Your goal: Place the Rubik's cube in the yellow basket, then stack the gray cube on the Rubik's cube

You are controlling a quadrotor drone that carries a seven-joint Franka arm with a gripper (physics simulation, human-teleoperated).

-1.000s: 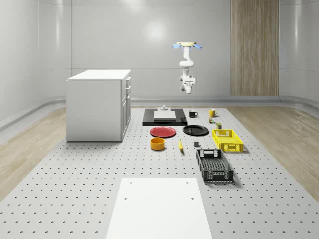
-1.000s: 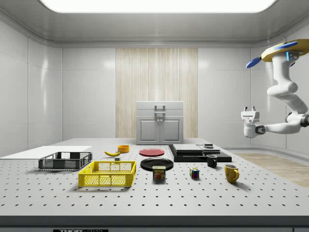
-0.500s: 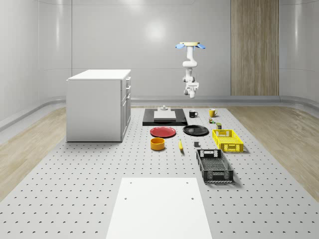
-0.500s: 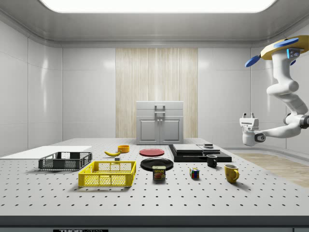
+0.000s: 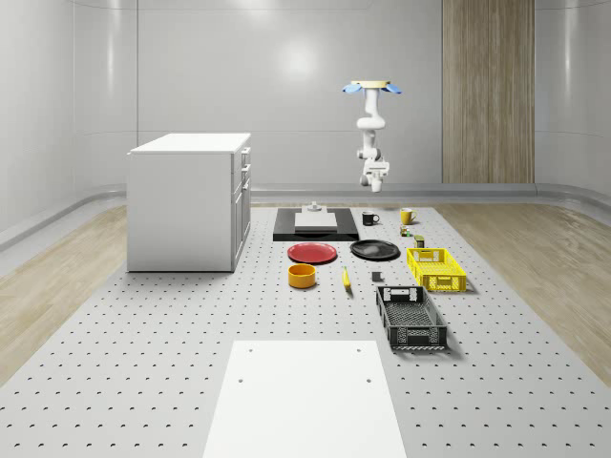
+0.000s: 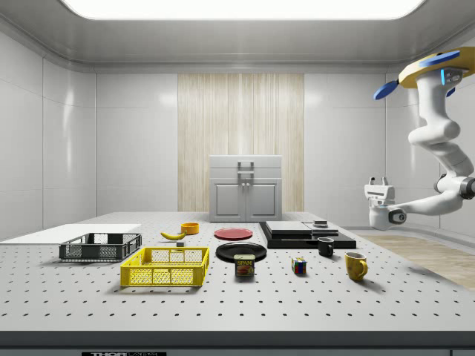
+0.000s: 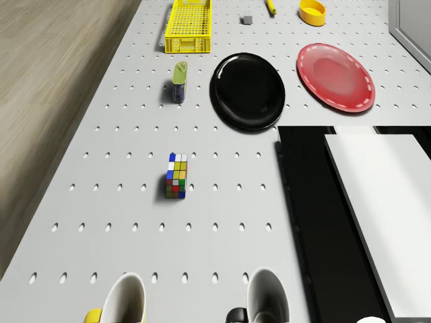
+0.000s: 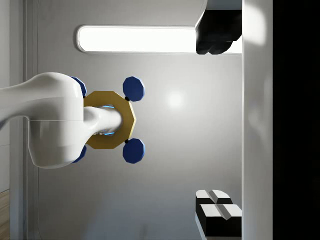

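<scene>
The Rubik's cube (image 7: 176,176) (image 6: 299,265) (image 5: 405,230) lies on the perforated table between the two mugs and the can. Farther along that side stands the yellow basket (image 7: 188,46) (image 6: 163,276) (image 5: 436,281), with nothing in it. The small gray cube (image 7: 247,20) (image 5: 376,278) rests beside the banana. The drone (image 5: 372,87) (image 6: 438,70) hovers high over the table's far end. My gripper (image 6: 378,180) (image 5: 375,174) (image 8: 220,130) hangs well above the mugs, pointing up toward the ceiling, open and holding nothing.
A black plate (image 7: 247,91), red plate (image 7: 335,76), can (image 7: 180,82), yellow mug (image 7: 124,303) and black mug (image 7: 266,299) surround the Rubik's cube. A black slab (image 7: 323,222) carries a white block. A black crate (image 5: 410,318) and a white cabinet (image 5: 186,200) stand farther off.
Drone and arm have drifted toward the whole-scene view's right. In the side view the gripper has sunk a little and shifted left. The objects on the table lie unmoved.
</scene>
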